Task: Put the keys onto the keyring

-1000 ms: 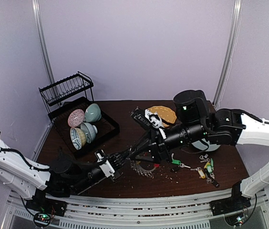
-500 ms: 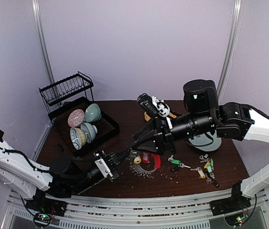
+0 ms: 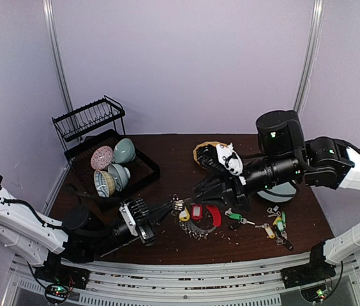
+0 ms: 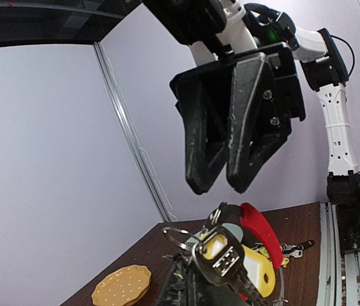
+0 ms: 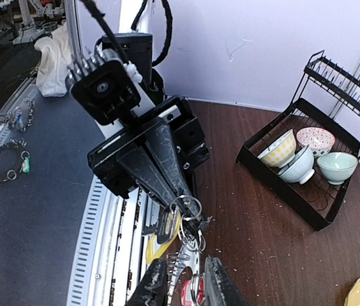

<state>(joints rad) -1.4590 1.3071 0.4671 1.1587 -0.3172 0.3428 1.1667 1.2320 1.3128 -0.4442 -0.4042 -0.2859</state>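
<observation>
The left fingers (image 3: 159, 212) reach in from the lower left of the overhead view. They are pressed together on a small tagged key at the upper left of the keyring (image 3: 200, 220), which sits a little below the middle of the frame, over the dark worktop (image 3: 167, 245). The ring's red arc (image 3: 214, 215) curves along its right side. A yellow-tagged key (image 3: 184, 215) and a red-tagged key (image 3: 196, 211) already hang on it, with silver loops fringing its lower edge. I cannot tell whether the ring rests on the worktop or is lifted just clear of it.

In the left wrist view the right fingers (image 4: 250, 121) hang point-down just above the ring. They stand slightly apart, with nothing between their tips. The right wrist view looks down past those fingers (image 5: 151, 284) onto the ring's silver loops, with the left fingers (image 5: 161, 166) pinched on a round loop.

The loose keys (image 3: 276, 223) lie in a cluster at the lower right of the worktop, well apart from the ring. A green-tagged key (image 3: 234, 216) lies between them, just right of the red arc.

A black dish rack (image 3: 90, 121) holding four bowls (image 3: 113, 167) fills the left of the worktop. A yellow dotted plate (image 3: 204, 150) shows at the centre back, partly hidden by the right arm. A pale bowl (image 3: 277, 193) sits under that arm.
</observation>
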